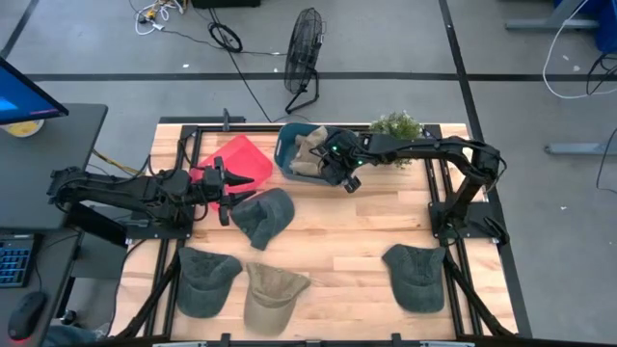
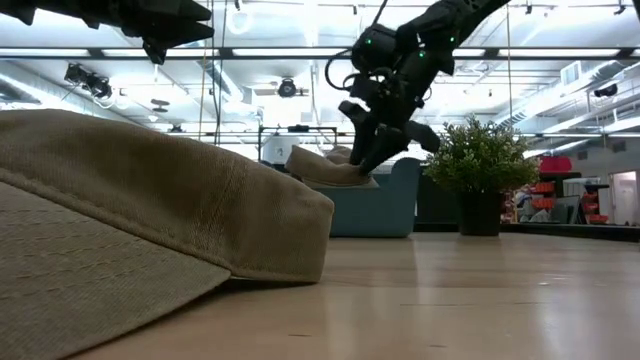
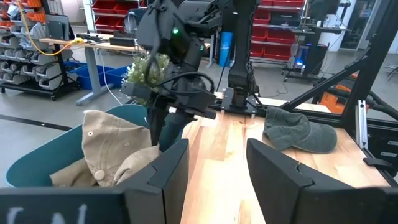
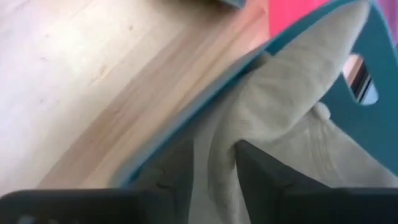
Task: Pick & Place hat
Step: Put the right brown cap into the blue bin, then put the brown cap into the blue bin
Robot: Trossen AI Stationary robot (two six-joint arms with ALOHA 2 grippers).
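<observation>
While the right pincer [image 1: 349,179] hangs spread at the teal bin's [image 1: 285,146] rim near the counter's far edge, the tan hat [image 1: 310,151] lies inside, directly beneath; the left pincer [image 1: 234,188] waits spread over a grey hat [image 1: 263,215].

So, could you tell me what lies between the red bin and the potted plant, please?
The teal bin holding a tan hat, with the right hand at its rim; the high view shows it.
</observation>
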